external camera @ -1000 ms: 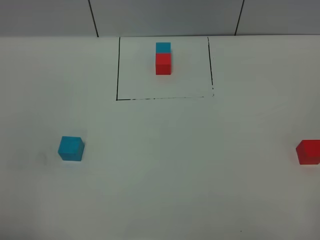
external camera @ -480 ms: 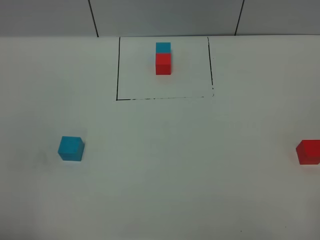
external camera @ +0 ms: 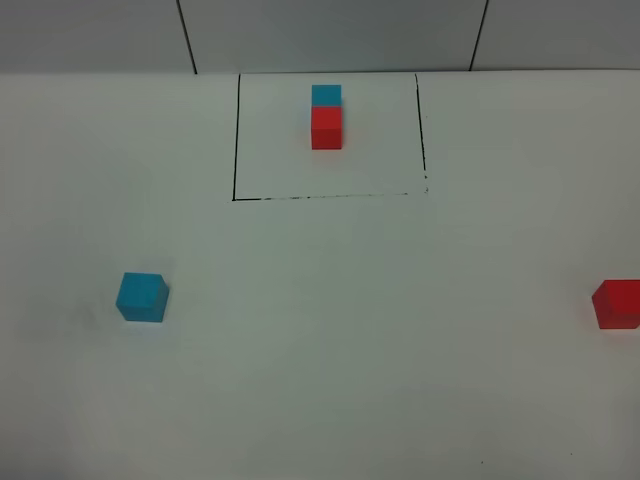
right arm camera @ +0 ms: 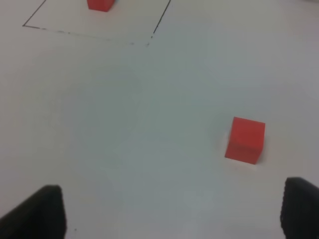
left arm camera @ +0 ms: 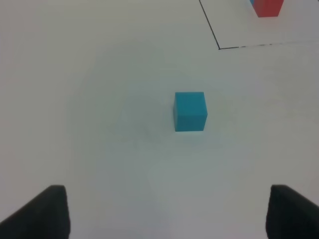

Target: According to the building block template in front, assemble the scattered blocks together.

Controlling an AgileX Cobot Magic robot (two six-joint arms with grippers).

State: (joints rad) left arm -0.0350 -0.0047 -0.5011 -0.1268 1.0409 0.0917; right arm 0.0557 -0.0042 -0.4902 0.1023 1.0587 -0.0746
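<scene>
Matte blue cube (external camera: 141, 297), red cube (external camera: 616, 304) are lying far from template (external camera: 326, 128); left gripper (left arm camera: 169, 214), right gripper (right arm camera: 169, 211) are gaping wide

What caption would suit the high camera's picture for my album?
Loose blue cube and red cube sit far apart, outside the framed blue-and-red template.

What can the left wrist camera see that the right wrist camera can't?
Only the left wrist view shows the loose blue cube, lying ahead of the open left hand. Only the right wrist view shows the loose red cube, ahead of the open right hand. Both show the white table, a corner of the black drawn rectangle and the red cube of the template inside it.
</scene>
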